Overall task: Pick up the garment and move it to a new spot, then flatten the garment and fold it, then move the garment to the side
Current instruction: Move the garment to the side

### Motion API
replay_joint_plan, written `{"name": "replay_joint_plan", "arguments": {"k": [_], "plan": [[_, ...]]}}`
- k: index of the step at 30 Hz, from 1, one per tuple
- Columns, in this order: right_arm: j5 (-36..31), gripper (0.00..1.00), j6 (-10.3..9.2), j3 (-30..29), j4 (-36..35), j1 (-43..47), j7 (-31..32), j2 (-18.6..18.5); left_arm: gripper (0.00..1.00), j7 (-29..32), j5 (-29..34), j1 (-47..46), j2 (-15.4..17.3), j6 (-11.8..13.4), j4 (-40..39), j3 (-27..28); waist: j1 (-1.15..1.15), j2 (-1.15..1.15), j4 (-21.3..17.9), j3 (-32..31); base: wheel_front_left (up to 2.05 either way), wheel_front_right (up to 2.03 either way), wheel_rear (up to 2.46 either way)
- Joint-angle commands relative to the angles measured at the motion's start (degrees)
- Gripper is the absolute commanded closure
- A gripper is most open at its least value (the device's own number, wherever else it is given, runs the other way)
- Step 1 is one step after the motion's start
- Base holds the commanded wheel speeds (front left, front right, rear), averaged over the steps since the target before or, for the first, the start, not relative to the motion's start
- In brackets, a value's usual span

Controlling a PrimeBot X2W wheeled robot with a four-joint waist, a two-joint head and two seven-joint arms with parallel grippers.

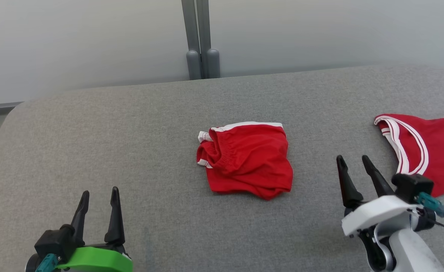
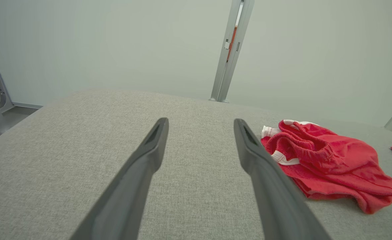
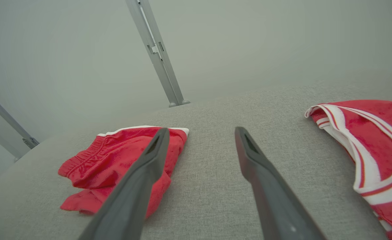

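The garment, red shorts with white trim, lies crumpled in a loose heap at the middle of the grey cloth table. It also appears at the right in the left wrist view and at the left in the right wrist view. My left gripper hovers open and empty near the front left, well left of the shorts. My right gripper stands open and empty at the front right, a short way right of the shorts. Each wrist view shows its own gripper, left and right, with spread fingers and bare table between them.
A red jersey with white and dark trim lies flat at the table's right edge, just behind my right gripper; it shows in the right wrist view. A grey post stands against the pale wall behind the table.
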Motion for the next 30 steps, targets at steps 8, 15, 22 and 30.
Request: {"name": "replay_joint_plan", "arguments": {"k": [8, 15, 22, 30], "plan": [[0.4, 0.00, 0.03, -0.3, 8.8, -12.2, 13.2, 2.4, 0.00, -0.1, -0.4, -1.7, -0.3, -0.4, 1.3, -0.9, 0.00, 0.00, 3.8, 2.4, 0.00, 0.00, 0.00], [0.0, 0.00, 0.03, -3.5, 18.6, -20.3, 18.6, 3.7, 0.00, -0.1, -0.8, -3.4, -0.4, -0.6, 2.0, -1.5, 0.00, 0.00, 7.7, 5.2, 0.00, 0.00, 0.00], [0.1, 0.00, 0.03, -3.8, 27.9, -24.3, 20.1, 4.1, 0.00, -0.1, -1.0, -4.7, -0.5, -0.8, 2.4, -1.4, 0.00, 0.00, 10.2, 7.1, 0.00, 0.00, 0.00], [-0.1, 0.00, 0.03, -4.4, 37.3, -26.0, 22.8, 4.5, 0.00, -0.1, -1.1, -5.1, -0.6, -0.8, 2.8, -1.5, 0.00, 0.00, 11.0, 7.2, 0.00, 0.00, 0.00]]}}
